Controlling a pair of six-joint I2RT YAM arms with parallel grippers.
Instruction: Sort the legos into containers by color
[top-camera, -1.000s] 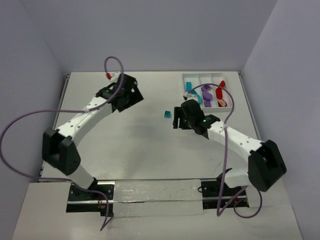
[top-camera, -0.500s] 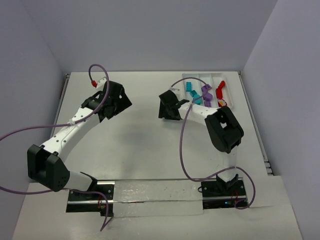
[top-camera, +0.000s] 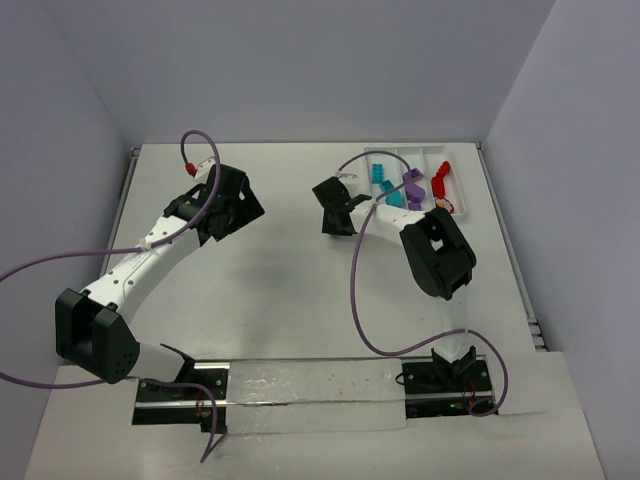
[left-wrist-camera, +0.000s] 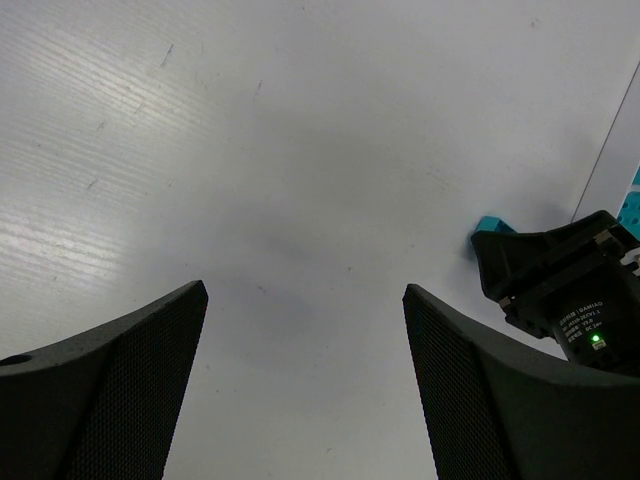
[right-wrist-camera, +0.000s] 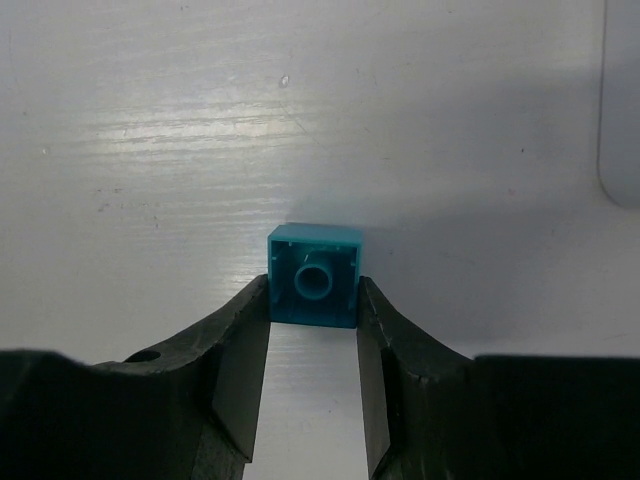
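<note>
A teal lego (right-wrist-camera: 315, 275) sits between my right gripper's fingertips (right-wrist-camera: 314, 300), hollow underside toward the camera, low over the table. That right gripper (top-camera: 333, 207) is shut on it, just left of the white tray (top-camera: 400, 152). The left wrist view shows the same teal lego (left-wrist-camera: 490, 228) peeking out beside the right gripper's black body (left-wrist-camera: 565, 290). In the tray's containers lie teal legos (top-camera: 383, 182), purple legos (top-camera: 412, 185) and red legos (top-camera: 441, 180), one round with a pale top (top-camera: 446, 206). My left gripper (top-camera: 235, 205) hangs open over bare table (left-wrist-camera: 305, 292), holding nothing.
The tray stands at the back right near the table's far edge. Its rounded corner (right-wrist-camera: 622, 150) shows at the right of the right wrist view. Purple cables (top-camera: 358, 290) loop from both arms. Grey walls enclose the table on three sides.
The right gripper reached forward to the teal lego and shut on it. The left arm drew back to the left, then stayed still, open.
</note>
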